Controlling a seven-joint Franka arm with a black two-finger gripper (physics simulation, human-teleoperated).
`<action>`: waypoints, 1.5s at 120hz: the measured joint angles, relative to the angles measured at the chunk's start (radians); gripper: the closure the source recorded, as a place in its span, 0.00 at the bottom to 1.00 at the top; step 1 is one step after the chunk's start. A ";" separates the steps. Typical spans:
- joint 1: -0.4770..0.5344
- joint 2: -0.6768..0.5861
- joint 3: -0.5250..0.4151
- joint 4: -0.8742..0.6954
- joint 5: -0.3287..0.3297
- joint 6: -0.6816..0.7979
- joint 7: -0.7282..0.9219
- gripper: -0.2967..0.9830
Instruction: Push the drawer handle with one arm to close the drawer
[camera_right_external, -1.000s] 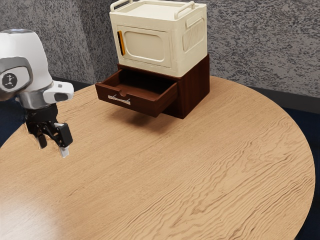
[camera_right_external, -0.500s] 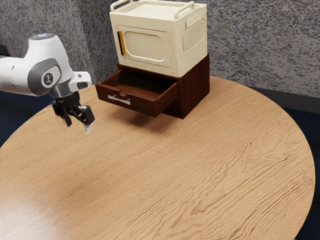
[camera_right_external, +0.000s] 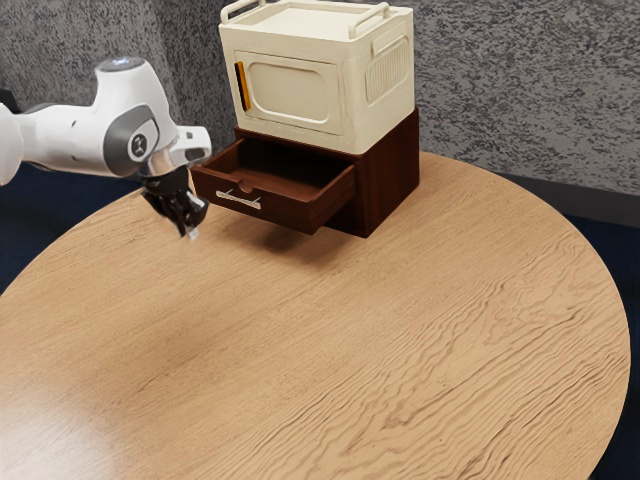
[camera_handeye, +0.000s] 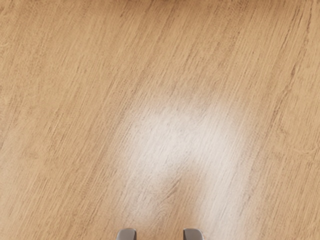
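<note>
1. On the round wood-grain surface (camera_right_external: 400, 350), toward its far edge in the exterior view: dark reddish-brown cabinet (camera_right_external: 390, 185), upright.
2. Drawer (camera_right_external: 282, 213) of the cabinet: pulled well out, open at the top, interior partly visible. Its front faces the exterior view's lower left. Shadow on the surface below the drawer.
3. Drawer handle (camera_right_external: 240, 201): pale, metallic-looking bar, fixed across the middle of the drawer front, below a small notch in the upper rim.
4. Cream box (camera_right_external: 290, 88): upright on top of the cabinet. Raised rails along its top; front door closed, with an orange-and-black grip (camera_right_external: 242, 86) near the door edge at the exterior view's left.
5. White arm (camera_right_external: 75, 140): comes in from the exterior view's left. Its black hand is turned down over the surface.
6. Fingers (camera_right_external: 192, 234): beside the drawer, on the exterior view's left of the handle; near the handle and apart from it. Height over the surface cannot be judged exactly.
7. State of the fingers (camera_handeye: 126, 234), wrist view: spread, both tips visible with a clear gap, wood grain showing between them.
8. Wrist view, surface beyond the tips: pale, glossy reflection over the grain, and a darker band farther out along the picture's edge.
9. Patterned gray wall (camera_right_external: 530, 90) behind the cabinet and box.
</note>
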 joint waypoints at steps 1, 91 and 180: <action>0.004 0.005 -0.003 0.004 -0.002 0.000 0.001 0.75; 0.321 0.264 -0.327 0.319 -0.022 -0.017 0.076 0.84; 0.321 0.469 -0.328 0.573 -0.030 -0.060 0.099 0.85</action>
